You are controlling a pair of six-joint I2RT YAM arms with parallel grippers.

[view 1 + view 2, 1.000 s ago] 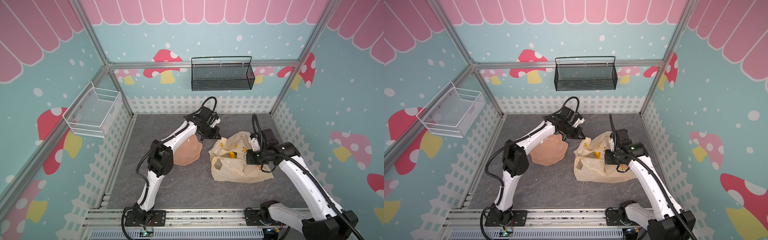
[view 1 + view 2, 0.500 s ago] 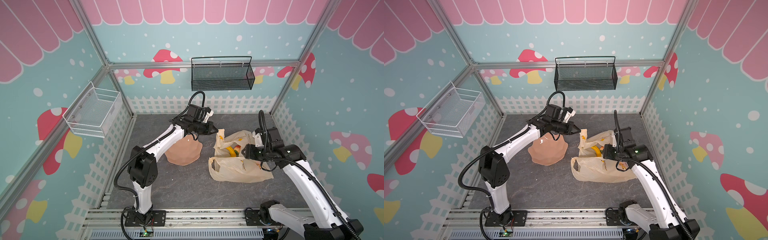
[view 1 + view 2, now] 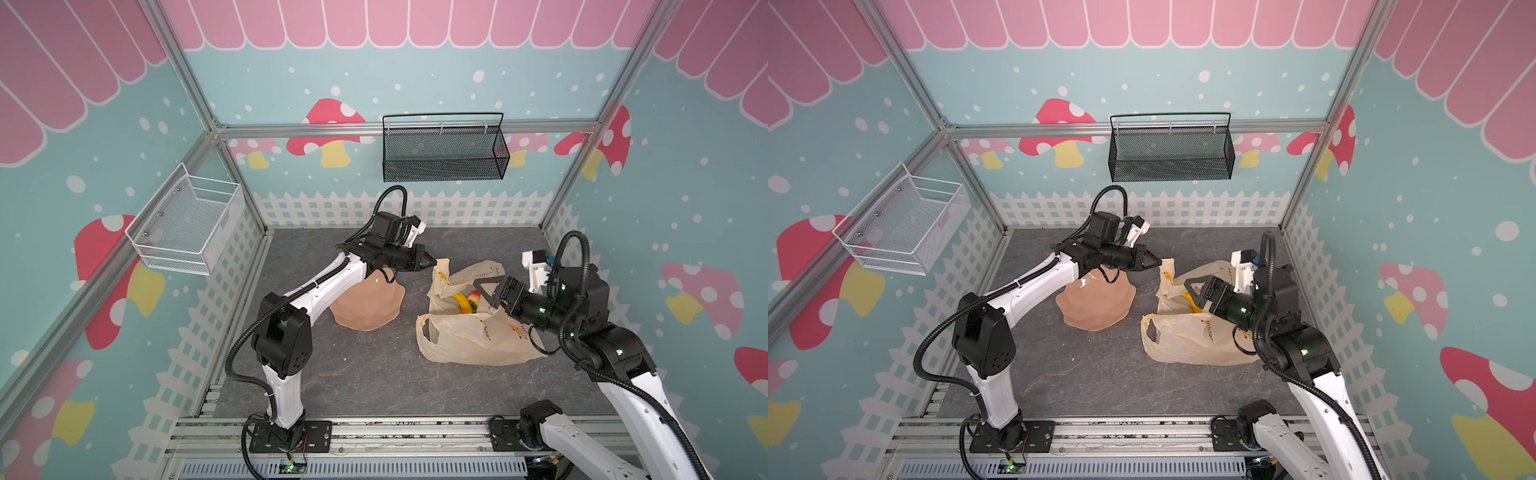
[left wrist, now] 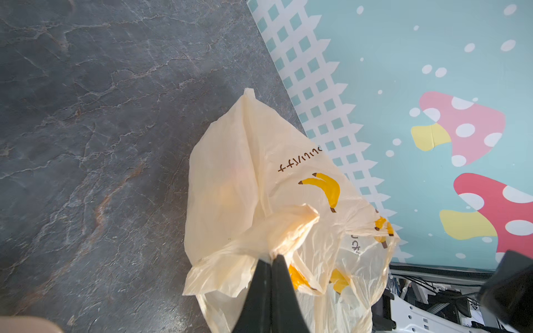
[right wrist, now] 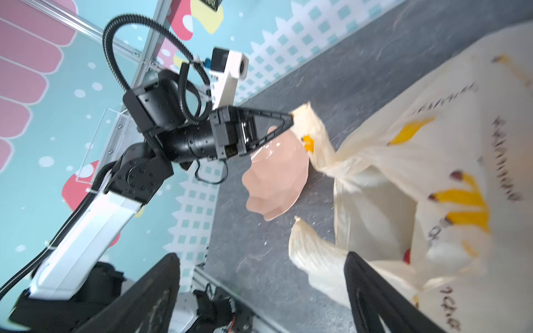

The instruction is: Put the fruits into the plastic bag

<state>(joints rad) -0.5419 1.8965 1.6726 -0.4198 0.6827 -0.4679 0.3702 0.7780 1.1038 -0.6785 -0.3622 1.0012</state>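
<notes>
At the far left a white wire-mesh basket [image 3: 187, 226] hangs on the wall. On the dark grey, stone-veined counter [image 3: 353, 374] sits a peach-pink dish [image 3: 370, 309], smooth and glossy with a wavy edge, partly under the left arm. Higher up, a black mesh basket [image 3: 444, 147] hangs on the back wall. The left claw [image 3: 433, 262] is pinched tight on one loop handle of the plastic bag [image 3: 469, 343] and holds that crumpled strip up off the counter; in the left wrist view its jaws press together with the film between them. The bag is thin, crinkly, translucent cream-yellow, and lies on the counter to the right of the dish, apart from it. It is printed with brown-tipped yellow banana prints [image 4: 323, 187] and dark lettering [image 4: 300, 160] that looks like Japanese script but is too creased to read. In its open mouth lie the fruits [image 3: 465, 300], a yellow banana and a rounded red-orange piece. The right claw [image 3: 490, 291] stands wide open at the mouth's right edge, its fingers black and triangular; whether it touches the film cannot be told.
</notes>
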